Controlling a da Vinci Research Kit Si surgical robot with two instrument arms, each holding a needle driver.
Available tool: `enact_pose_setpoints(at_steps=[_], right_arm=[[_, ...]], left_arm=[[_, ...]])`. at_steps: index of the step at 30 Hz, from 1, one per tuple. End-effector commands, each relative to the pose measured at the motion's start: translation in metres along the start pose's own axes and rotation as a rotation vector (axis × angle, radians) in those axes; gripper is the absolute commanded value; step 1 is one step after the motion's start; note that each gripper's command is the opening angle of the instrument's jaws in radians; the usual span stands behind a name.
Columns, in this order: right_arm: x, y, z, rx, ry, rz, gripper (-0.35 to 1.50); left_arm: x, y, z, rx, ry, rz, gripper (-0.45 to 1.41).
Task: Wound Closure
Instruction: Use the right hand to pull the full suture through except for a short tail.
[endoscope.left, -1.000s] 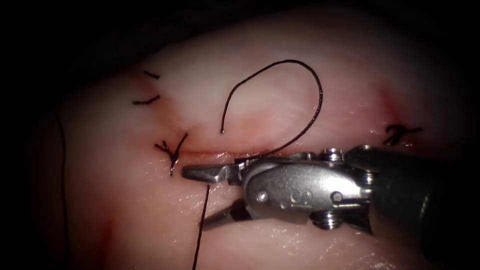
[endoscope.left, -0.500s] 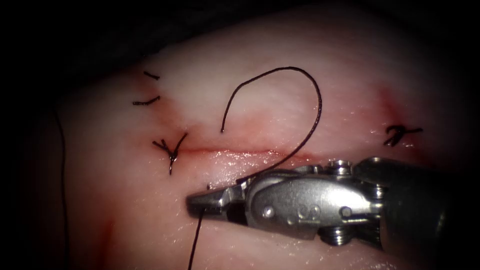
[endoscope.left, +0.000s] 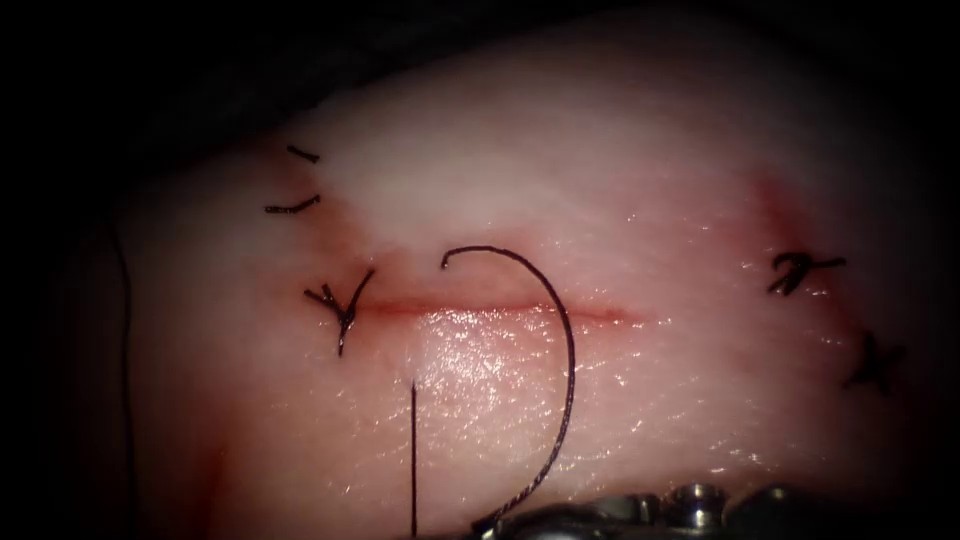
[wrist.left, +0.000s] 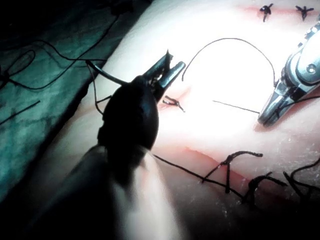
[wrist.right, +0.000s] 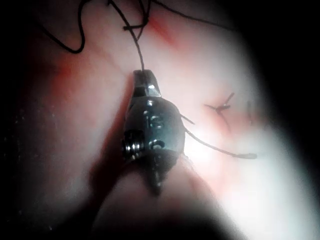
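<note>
Endoscope view: the pale pink pork-belly tissue (endoscope.left: 650, 200) carried a thin, red, horizontal cut (endoscope.left: 500, 308) near centre. A tied black knot (endoscope.left: 342, 300) sat at the cut's 9 o'clock end. Two short black cut ends of thread (endoscope.left: 293, 205) lay toward 10 o'clock. Two more dark knots (endoscope.left: 800, 270) were at 3 o'clock.

The long black suture thread (endoscope.left: 570, 370) left the tissue just above the cut and arced over it. It ran to 6 o'clock, into the right end effector (wrist.right: 145, 84), a silver needle driver at the frame edge. A second straight strand (endoscope.left: 412, 450) rose from 6 o'clock and ended just below the cut.

The right end effector was clenched on the thread, as its own wrist view and the left wrist view (wrist.left: 267, 115) both showed. Against the frames up to 1.0 s earlier, it had withdrawn from beside the cut toward 6 o'clock. The thread loop was drawn smaller and lower.

The left end effector (wrist.left: 169, 67), a dark needle driver, hung over the tissue's edge near the knot. Its jaws were slightly parted and grasped the curved needle.

A thicker dark curve (wrist.left: 102, 72) lay beside its wrist. This was part of the needle.
</note>
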Motion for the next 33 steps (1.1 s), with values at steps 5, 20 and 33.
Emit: enact_pose_setpoints(at_steps=[5,20,33], right_arm=[[0.0018,-0.0006,0.001,0.011,0.012,-0.003,-0.35],[0.0048,-0.0039,0.001,0.044,0.021,-0.017,-0.35],[0.0083,-0.0077,0.0014,0.092,0.03,-0.036,-0.35]], left_arm=[[-0.0007,-0.0011,0.0009,-0.001,0.006,-0.001,-0.45],[-0.003,-0.0015,0.0014,-0.02,-0.047,-0.028,-0.45],[-0.0041,-0.0016,0.002,-0.028,-0.064,-0.038,-0.45]])
